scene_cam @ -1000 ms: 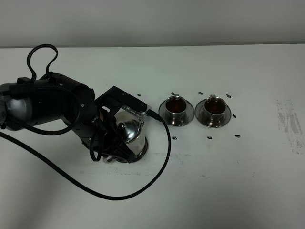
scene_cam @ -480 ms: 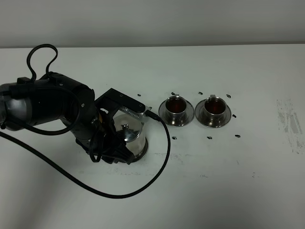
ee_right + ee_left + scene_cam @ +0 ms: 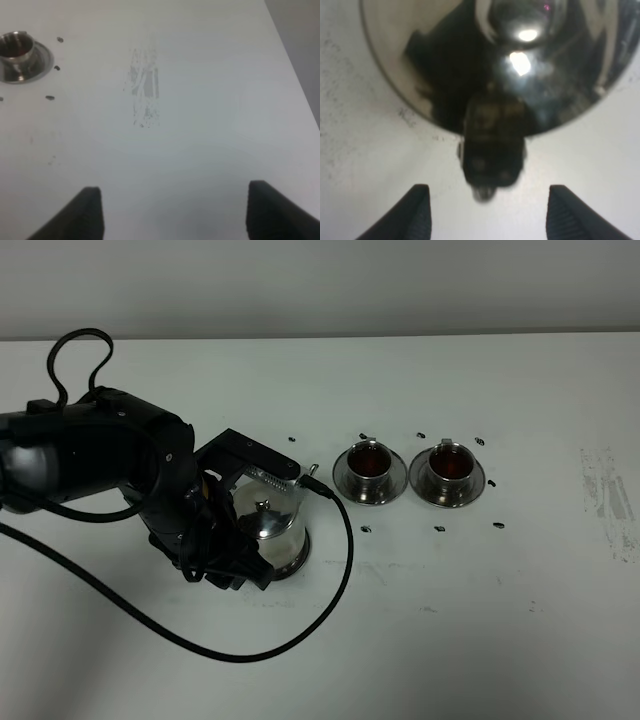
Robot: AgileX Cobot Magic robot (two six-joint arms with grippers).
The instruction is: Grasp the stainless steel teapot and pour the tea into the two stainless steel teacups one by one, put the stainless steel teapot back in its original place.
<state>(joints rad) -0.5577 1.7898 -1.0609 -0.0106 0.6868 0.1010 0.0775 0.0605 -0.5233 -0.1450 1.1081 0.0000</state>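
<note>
1. The left arm [image 3: 100,455] reaches in from the left edge of the high view, bent low, its wrist turned downward.
2. The left gripper [image 3: 487,212] has its fingers [image 3: 417,215] spread apart, the teapot's handle between them.
3. The right gripper [image 3: 172,212] hangs with its fingers [image 3: 85,212] parted wide, holding nothing.

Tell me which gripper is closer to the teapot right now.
Left. The left gripper sits right at the stainless steel teapot, fingers apart either side of its handle. The right gripper hangs over bare table, far beyond the teacups.
</note>
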